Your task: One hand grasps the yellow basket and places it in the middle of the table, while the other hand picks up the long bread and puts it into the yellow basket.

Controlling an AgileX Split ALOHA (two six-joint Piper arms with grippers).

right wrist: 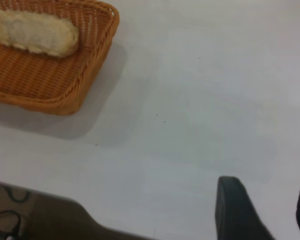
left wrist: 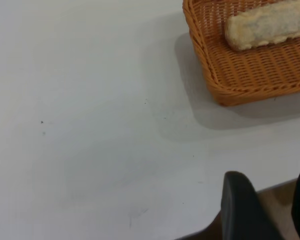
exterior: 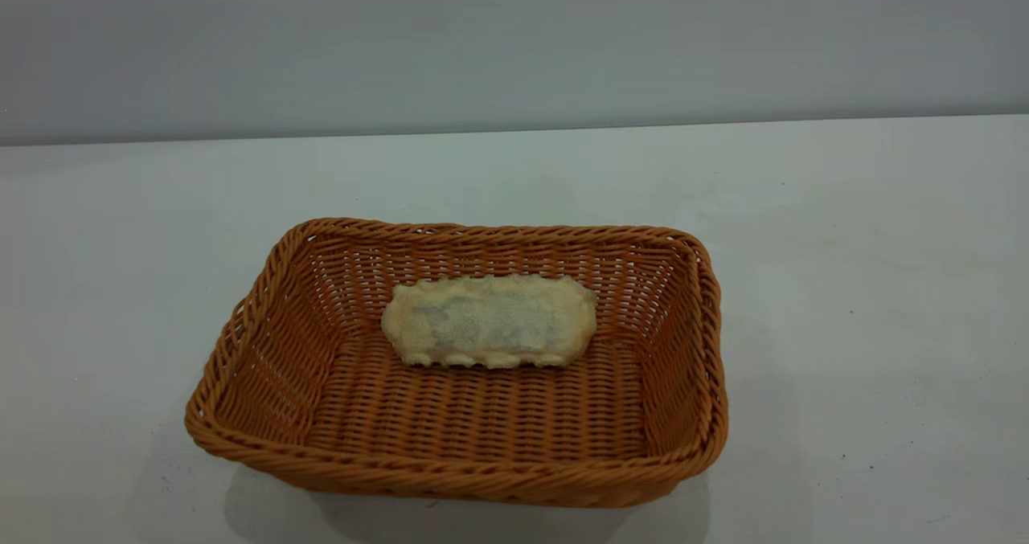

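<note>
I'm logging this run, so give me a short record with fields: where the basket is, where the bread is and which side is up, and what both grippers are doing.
basket: yellow basket upright on the table, near its middle
bread: long bread inside the basket, toward the far wall, pale underside showing
left gripper: left gripper open, holding nothing, back near the table edge, clear of the basket
right gripper: right gripper open, holding nothing, also clear of the basket
task state: bread already in basket
</note>
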